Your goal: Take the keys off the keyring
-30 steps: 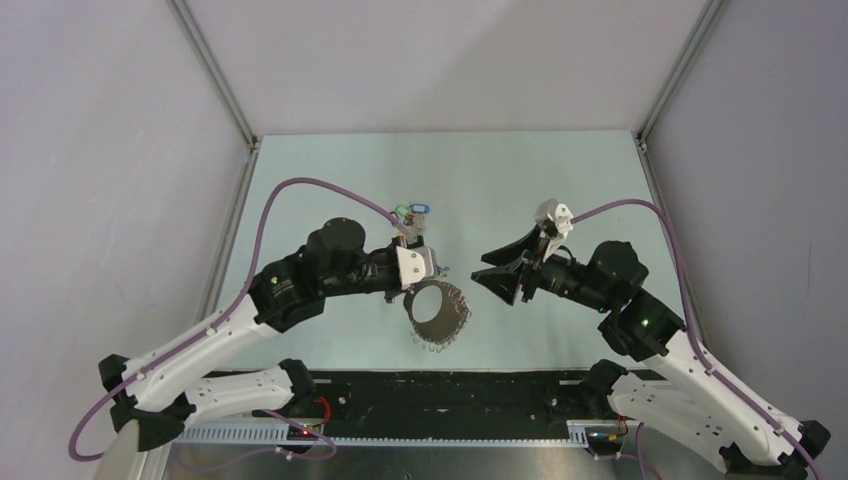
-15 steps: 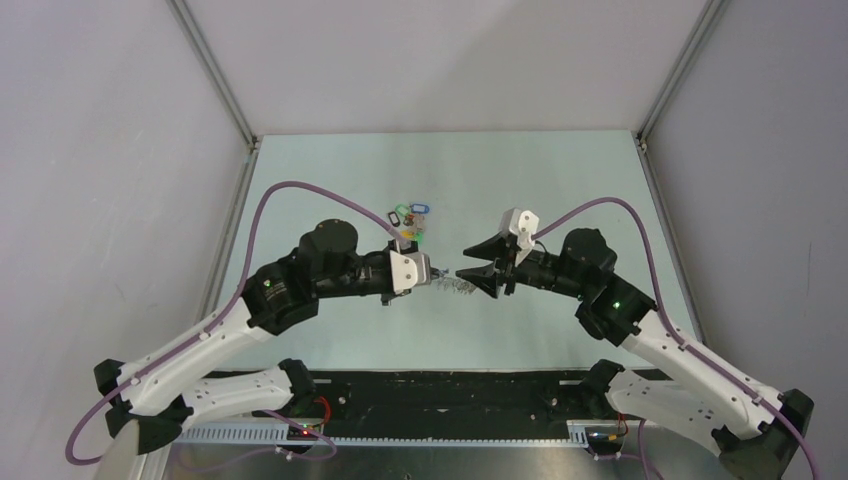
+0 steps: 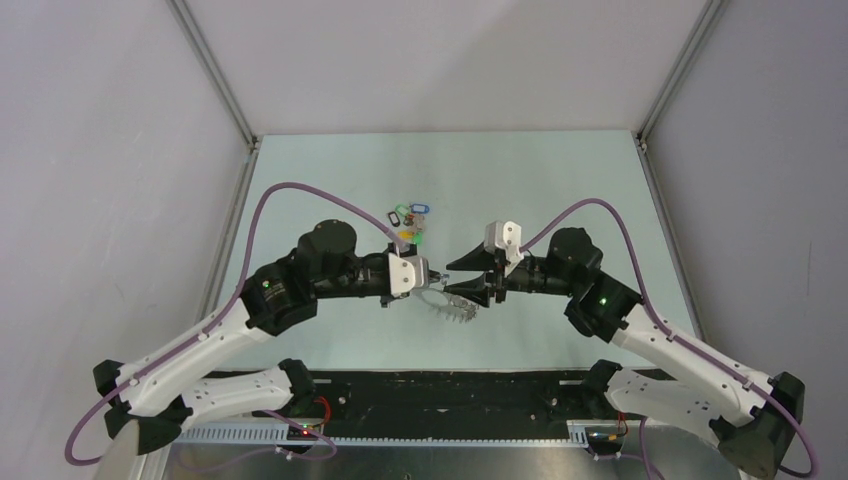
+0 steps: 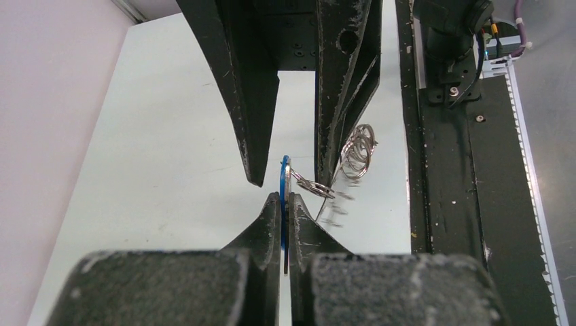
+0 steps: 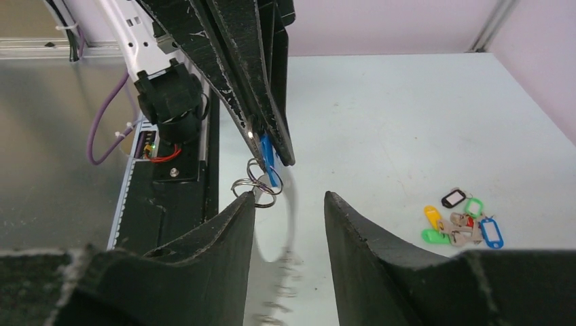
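1. The blue key [image 4: 282, 180] was up in the air over the middle of the bench [image 3: 560, 180], somewhat toward the near edge. It showed edge-on and was joined by a small metal ring [image 4: 314, 188] to the keyring [image 3: 457, 307], which dangled just beneath.
2. The left gripper [image 4: 284, 204] was clamped flat on that blue key, with only the tag between its fingers.
3. The right gripper [image 3: 456, 283] had its fingers spread apart and met the left one nearly tip to tip. From its own camera the pale loop hung blurred in the gap. One finger [image 5: 234, 224] was touching the small ring or just beside it; I could not tell which.
4. A second before, the right gripper had been only a little farther to the right, and the loop had hung broad and open below the left gripper. Since then the right gripper had swung in, and the loop had turned nearly edge-on between the two.
5. To my eye the reach was still going on and the pull was yet to start. The right gripper had yet to close on anything, and the blue key was not yet off.
6. Farther out, toward the far edge and left of centre, a heap of loose keys [image 3: 410, 215] in green, orange, red, blue and black lay on the bench, well apart from both grippers.
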